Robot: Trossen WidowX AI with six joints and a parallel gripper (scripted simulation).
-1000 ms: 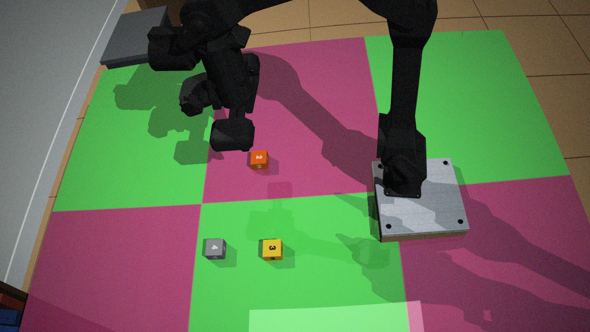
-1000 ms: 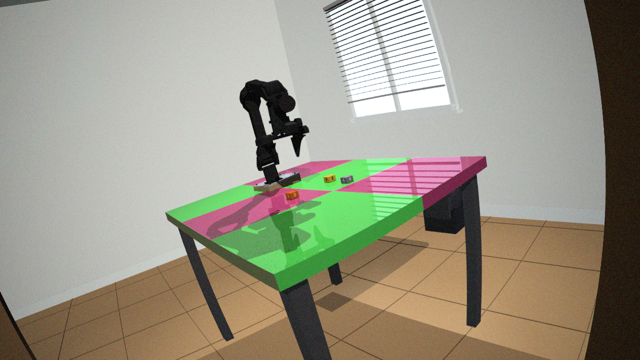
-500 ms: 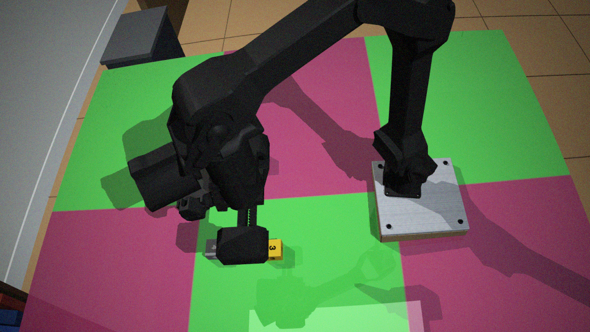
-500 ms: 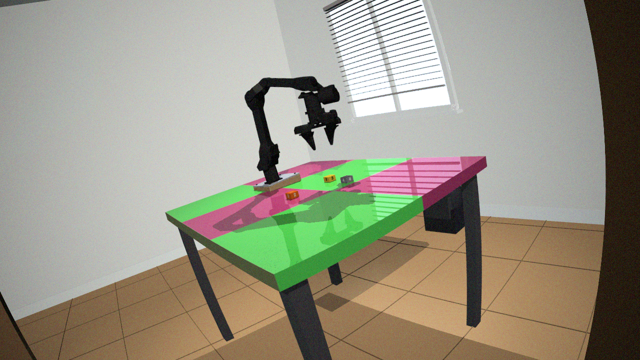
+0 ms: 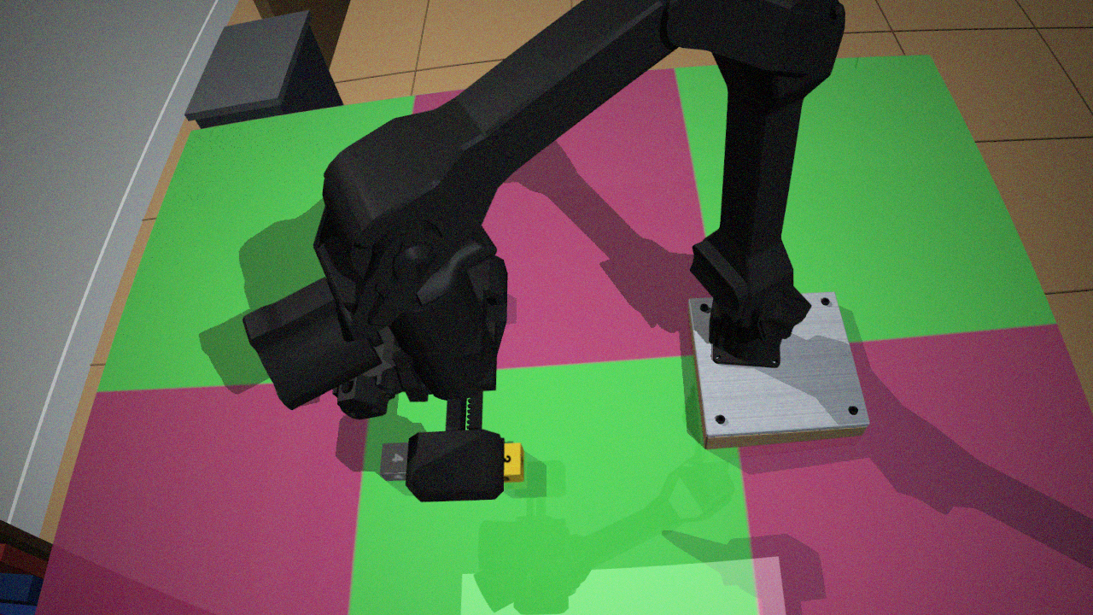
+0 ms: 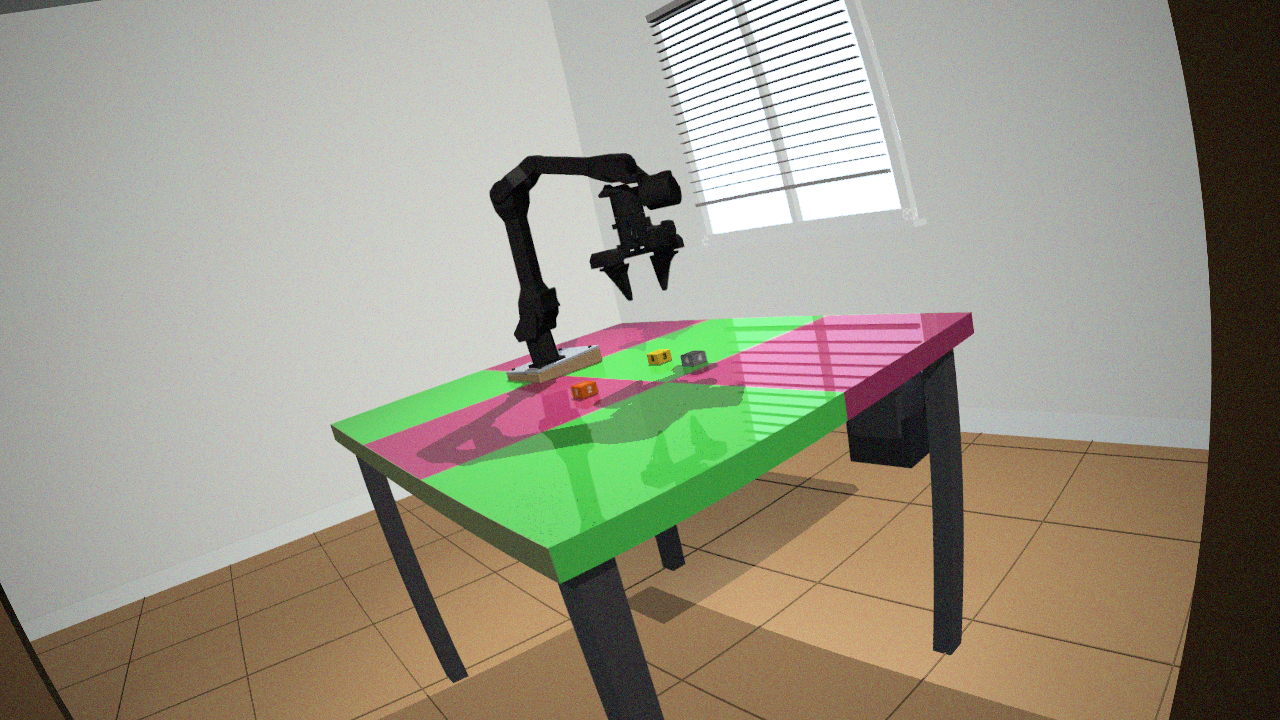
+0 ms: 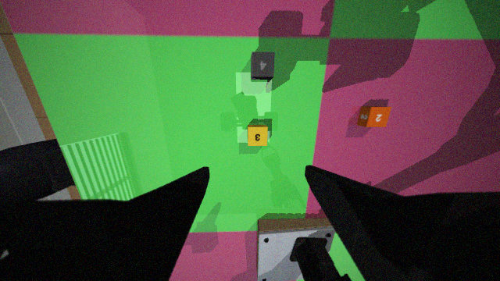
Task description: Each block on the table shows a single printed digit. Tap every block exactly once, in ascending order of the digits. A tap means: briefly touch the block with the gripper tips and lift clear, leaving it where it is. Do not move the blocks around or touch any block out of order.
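1. Plain pale walls (image 6: 268,223) meet in a corner, with a bright window (image 6: 778,107) behind slatted blinds, and the floor (image 5: 1024,91) (image 6: 1029,501) is tan tile.
2. The table (image 5: 939,190) (image 6: 483,483) (image 7: 187,78) has a top of green and pink squares; stripes of light and shade fall toward its right corner in the exterior view.
3. A metal base plate (image 5: 794,397) (image 6: 586,356) (image 7: 275,254) sits near the middle of the edge between the table's left and far corners in the exterior view, carrying the black arm (image 5: 581,65) (image 6: 523,241) (image 7: 316,254).
4. The end effector (image 5: 457,382) (image 6: 648,293) (image 7: 257,171) points down, well above the table, its fingers spread nearly full width with nothing between them.
5. The yellow block (image 5: 513,461) (image 6: 658,357) (image 7: 257,136), marked 3, is on a green square, in from the base plate's edge of the table.
6. The gray block (image 5: 393,461) (image 6: 693,358) (image 7: 262,65), marked 4, shares that square, farther from that edge; the two are apart.
7. The orange block (image 6: 584,390) (image 7: 379,117), marked 2, lies on pink, nearer the table's left corner in the exterior view than the other two.
8. From the top, the end effector partly covers yellow and gray; orange is hidden.
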